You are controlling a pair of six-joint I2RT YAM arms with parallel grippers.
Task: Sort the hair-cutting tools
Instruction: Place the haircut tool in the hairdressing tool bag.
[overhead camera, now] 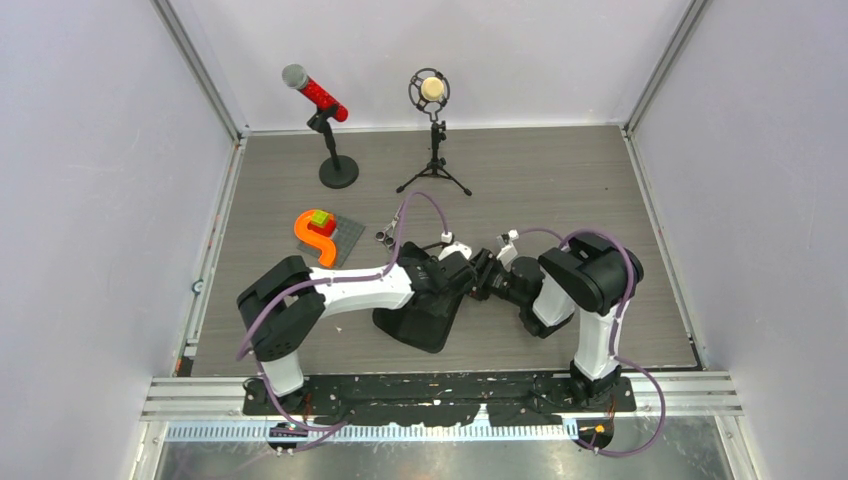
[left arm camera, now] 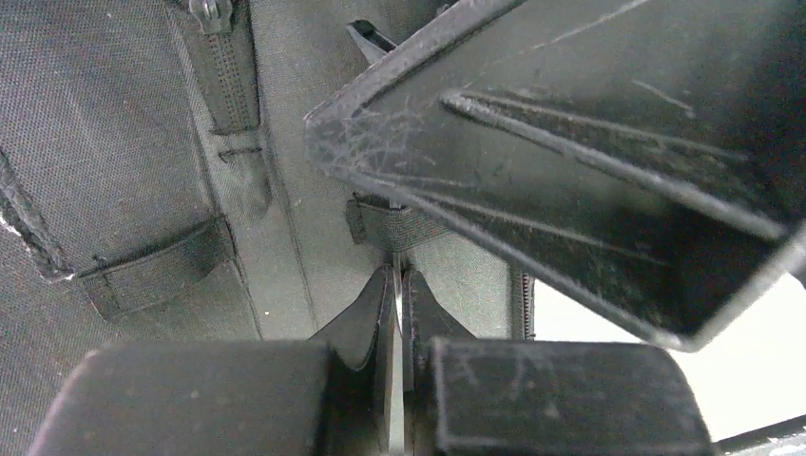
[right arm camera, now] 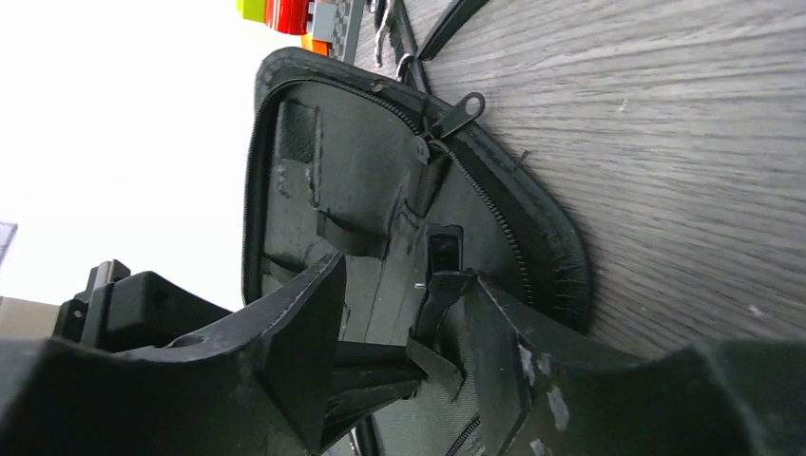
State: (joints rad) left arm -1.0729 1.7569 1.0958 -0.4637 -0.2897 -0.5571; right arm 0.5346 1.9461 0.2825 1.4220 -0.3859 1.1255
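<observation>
A grey wood-grain table (overhead camera: 560,190) is enclosed by pale walls. The left arm (overhead camera: 340,290) and the right arm (overhead camera: 590,275) are bent inward, and their wrists are brought together over a black zip case (overhead camera: 425,325), which is laid open near the middle of the near edge. A red-bodied microphone (overhead camera: 318,95) and a cream-headed microphone (overhead camera: 432,90) are stood on stands at the far side. An orange curved piece (overhead camera: 318,240) is set on a grey baseplate to the left of the case. Slim silver scissors (overhead camera: 385,237) are laid on the table just beside that plate.

The left gripper (left arm camera: 397,285) is pointed at an elastic strap (left arm camera: 390,226) inside the case. Its jaws are pressed together, and only a thin pale sliver is seen between the pads; what it is cannot be told. The right gripper (right arm camera: 409,280) is held with its jaws parted, and a black hair clip (right arm camera: 439,275) is seen in the gap against the case lining.
</observation>
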